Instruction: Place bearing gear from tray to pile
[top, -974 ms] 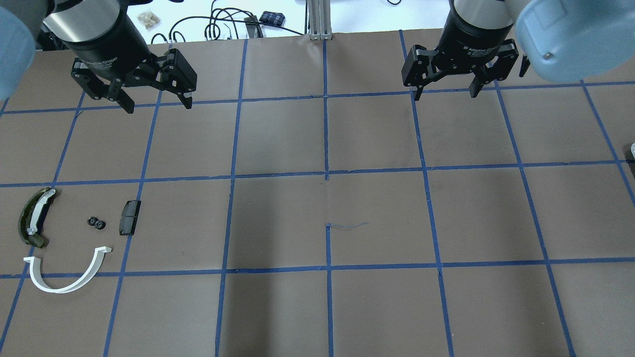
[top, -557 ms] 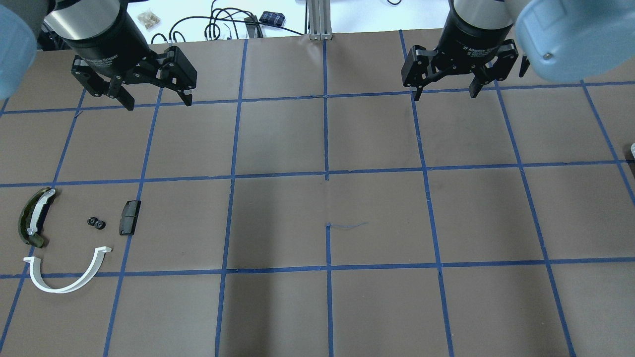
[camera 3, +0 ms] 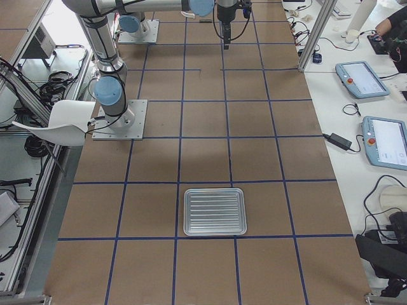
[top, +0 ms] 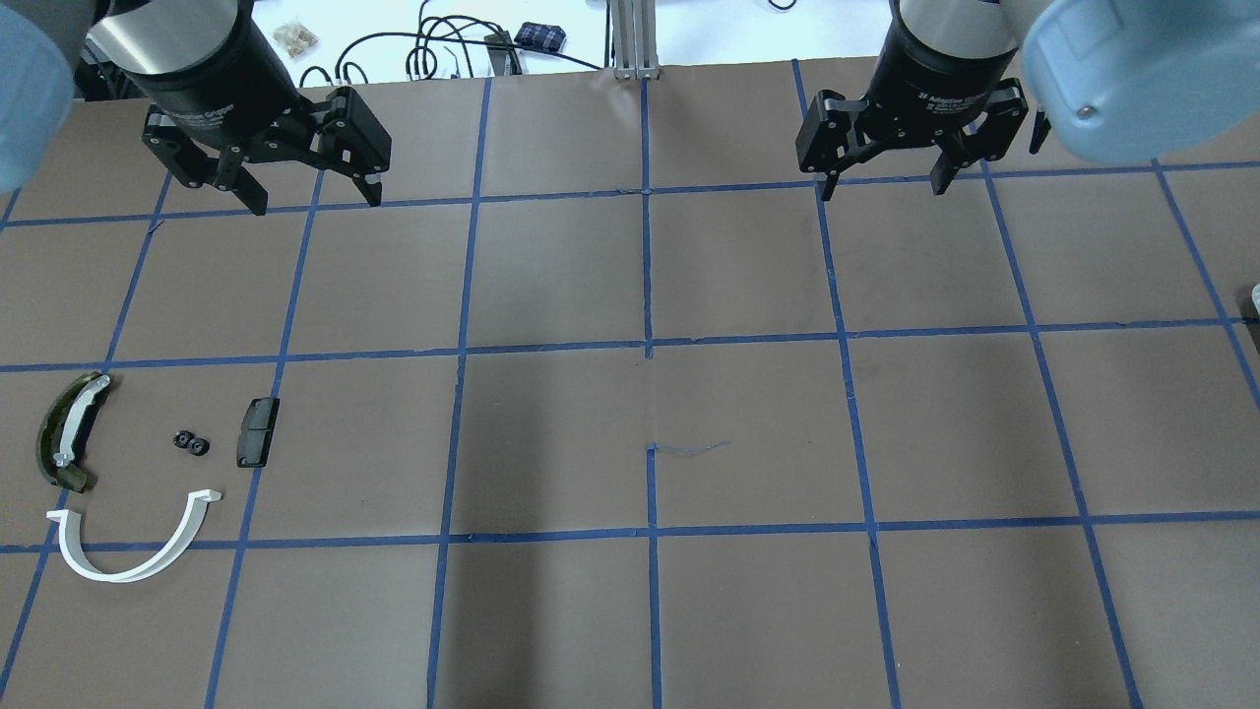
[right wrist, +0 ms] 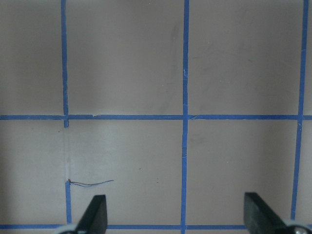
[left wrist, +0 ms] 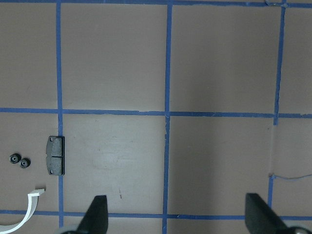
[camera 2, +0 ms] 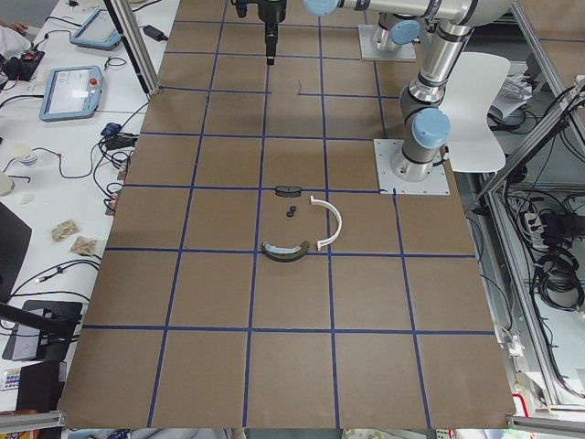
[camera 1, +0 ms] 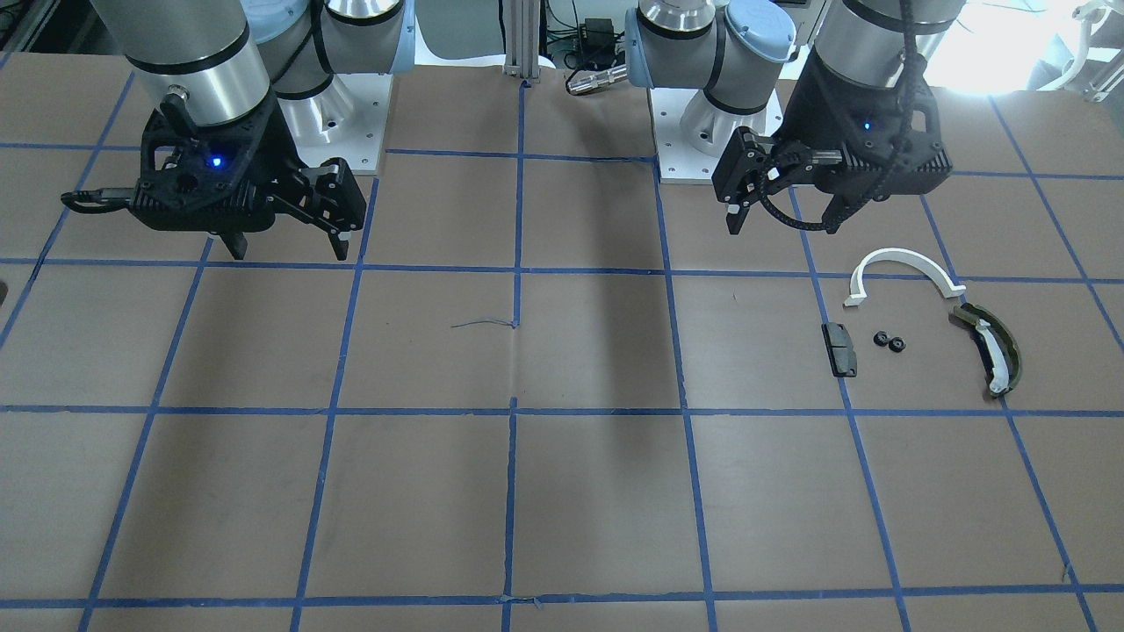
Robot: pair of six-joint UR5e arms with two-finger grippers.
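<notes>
Left gripper (top: 315,202) (camera 1: 781,224) (left wrist: 178,217): black, two-fingered; jaws spread wide and gripping nothing. It hangs above the tabletop, clear of every part.
Right gripper (top: 883,187) (camera 1: 288,250) (right wrist: 178,214): same make; jaws likewise wide and gripping nothing. It hangs over bare tabletop, well apart from the left gripper.
Two small black toothed bearing gears (top: 190,443) (camera 1: 888,341) (left wrist: 19,160): they lie flat on the tabletop, just beside each other, inside the pile. They sit between the black block and the olive piece, with the white arc's open side turned toward them.
Small black rectangular block (top: 258,431) (camera 1: 839,348) (left wrist: 55,162) (camera 2: 288,190): it lies flat beside a blue tape line, near the gears and on their inward side.
White plastic half-ring arc (top: 118,574) (camera 1: 904,255): it lies flat, apart from the gears. One end is near the olive piece.
Olive-green curved piece with white strip (top: 44,443) (camera 1: 1010,347): it lies on the outward side of the gears, touching none of the other parts.
The pile: the four entries above, loosely grouped on the robot's left part of the tabletop.
Ribbed silver metal tray (camera 3: 215,190): it sits flat toward the tabletop's end on the robot's right, seen whole only in the right side view, well apart from the pile.
Brown tabletop with blue tape grid (top: 748,433): it carries everything listed above.
</notes>
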